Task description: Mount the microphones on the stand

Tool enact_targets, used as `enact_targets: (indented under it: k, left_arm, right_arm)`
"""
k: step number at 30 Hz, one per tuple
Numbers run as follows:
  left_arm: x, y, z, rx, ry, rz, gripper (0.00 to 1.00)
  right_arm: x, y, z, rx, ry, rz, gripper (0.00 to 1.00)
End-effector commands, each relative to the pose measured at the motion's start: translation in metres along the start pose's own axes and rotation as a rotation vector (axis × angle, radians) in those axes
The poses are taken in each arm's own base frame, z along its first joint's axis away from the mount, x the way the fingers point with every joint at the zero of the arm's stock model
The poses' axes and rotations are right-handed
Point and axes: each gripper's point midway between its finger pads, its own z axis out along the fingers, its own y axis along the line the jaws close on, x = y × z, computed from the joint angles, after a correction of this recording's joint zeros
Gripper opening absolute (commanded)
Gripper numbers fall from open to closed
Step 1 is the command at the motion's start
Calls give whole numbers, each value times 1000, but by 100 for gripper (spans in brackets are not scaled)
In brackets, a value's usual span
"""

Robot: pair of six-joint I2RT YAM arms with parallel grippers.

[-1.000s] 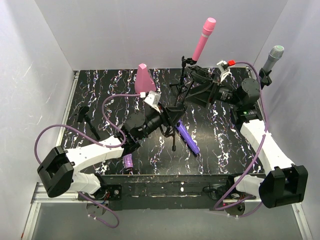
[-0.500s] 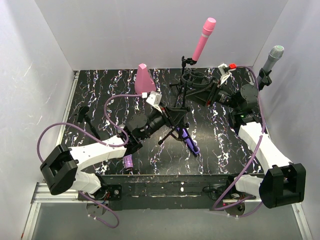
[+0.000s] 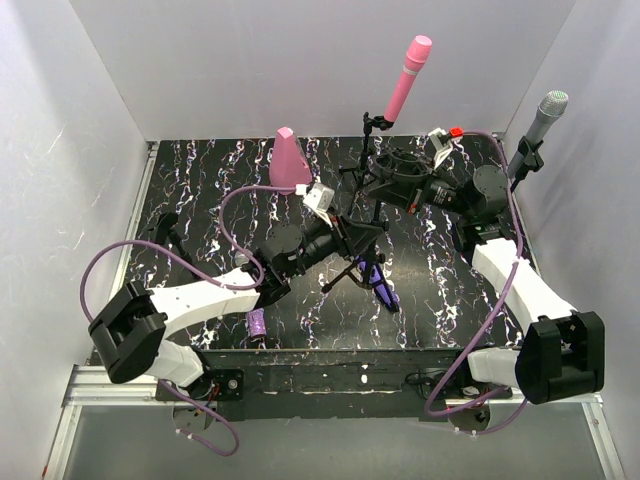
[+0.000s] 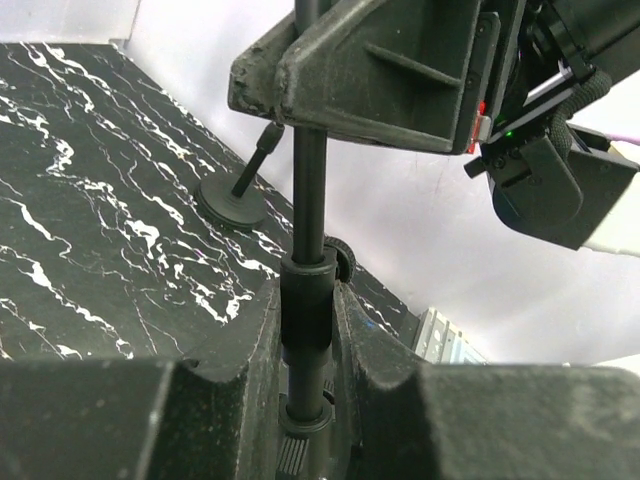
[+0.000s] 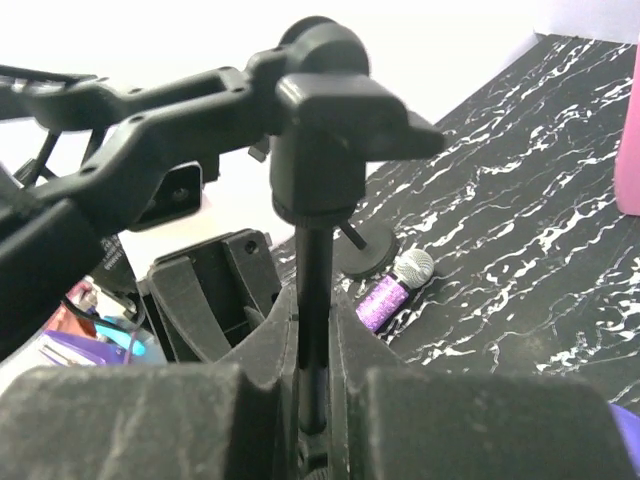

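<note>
Marbled table [image 3: 200, 190], pink microphone [image 3: 405, 78] in stand [image 3: 374, 125]

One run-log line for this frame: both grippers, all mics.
left gripper: shut on stand pole | right gripper: shut on stand | violet microphone, glittery microphone: lying on table | pink microphone, silver microphone: clipped

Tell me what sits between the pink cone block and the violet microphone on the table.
The left gripper, shut on the stand's pole, lies between them; the top view shows it.
</note>
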Motion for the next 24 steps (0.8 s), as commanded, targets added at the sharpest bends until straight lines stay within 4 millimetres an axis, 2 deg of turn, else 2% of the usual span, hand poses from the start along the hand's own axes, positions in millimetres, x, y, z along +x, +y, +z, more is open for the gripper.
enact_targets:
  k: [1, 3, 4, 5, 6, 8, 9, 13, 15, 17, 22, 24]
  left_arm:
    - [-36, -33, 5, 97, -82, -5, 1]
    - [-38, -24, 0, 43, -84, 8, 20]
    - [-40, -19, -3, 11, -84, 22, 38]
    - [-44, -11, -9, -41, -90, 38, 50]
    - [-51, -9, -17, -69, -95, 66, 71]
    - [-56, 2, -35, -151, -77, 125, 94]
    - [-58, 10, -44, -194, -66, 154, 98]
    - [-56, 34, -83, -335, 23, 247, 98]
    - [-48, 42, -100, -380, 71, 265, 98]
    - [-31, 53, -116, -423, 132, 257, 98]
    - [-6, 67, -137, -473, 178, 187, 98]
    - [2, 71, -140, -487, 196, 172, 98]
  right_arm:
    - [-2, 15, 1, -64, 14, -64, 1]
    - [-2, 17, -3, -69, 17, -124, 1]
    - [-4, 15, -7, -50, 12, -158, 1]
    - [-8, 9, -11, -16, 1, -198, 1]
    - [-14, 4, -17, 21, -8, -270, 1]
    - [-33, -11, -33, 118, -43, -370, 1]
    - [-42, -18, -40, 154, -52, -414, 1]
    - [-71, -42, -59, 280, -78, -542, 1]
    - [-78, -59, -64, 353, -72, -618, 1]
    - [-86, -81, -71, 448, -86, -683, 1]
    - [-99, -121, -84, 594, -146, -812, 1]
    - [-92, -133, -86, 606, -150, -815, 1]
